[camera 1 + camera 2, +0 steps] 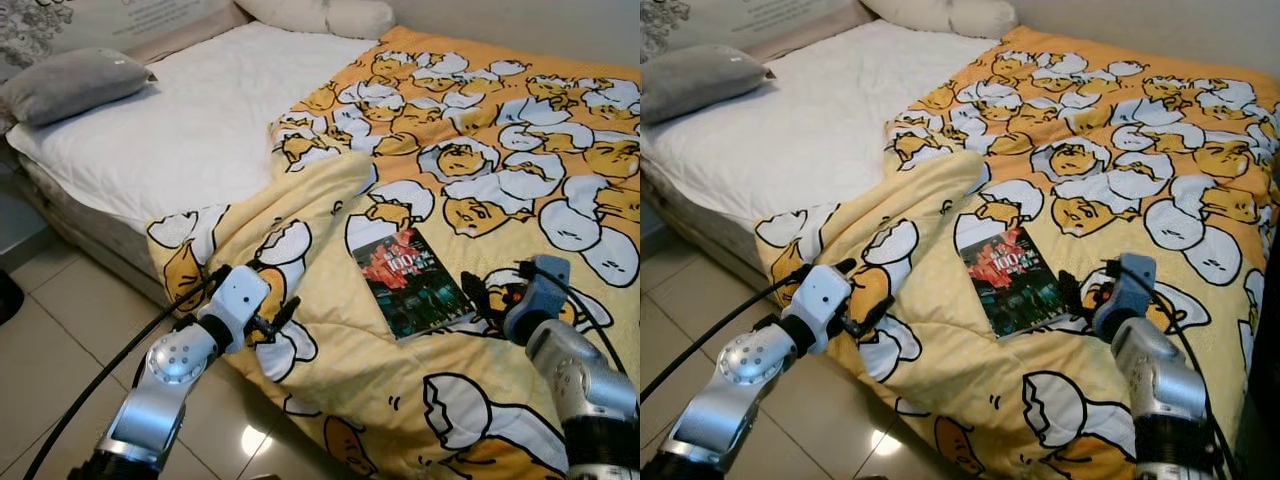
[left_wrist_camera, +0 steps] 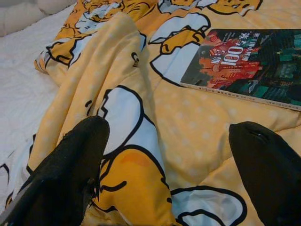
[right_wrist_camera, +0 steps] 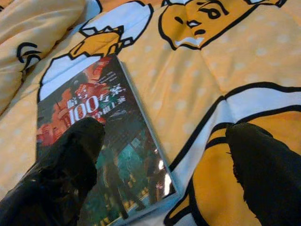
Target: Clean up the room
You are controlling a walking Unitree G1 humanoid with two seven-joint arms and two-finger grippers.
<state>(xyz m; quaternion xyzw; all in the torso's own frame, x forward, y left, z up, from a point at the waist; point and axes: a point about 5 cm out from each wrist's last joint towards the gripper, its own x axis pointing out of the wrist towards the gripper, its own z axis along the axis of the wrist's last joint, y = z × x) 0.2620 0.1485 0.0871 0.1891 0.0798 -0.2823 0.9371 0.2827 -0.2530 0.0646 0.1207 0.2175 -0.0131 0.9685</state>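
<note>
While fingers gape, book lies on quilt.

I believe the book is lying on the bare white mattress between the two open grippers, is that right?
Not quite: the book lies on the yellow egg-print blanket, not the white mattress, as the left eye view shows. It does sit between the open left gripper and right gripper.

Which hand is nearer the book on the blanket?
Right. The right hand sits open just beside the book, at its near right corner. The left hand is open farther off, over the blanket fold at the bed edge.
</note>
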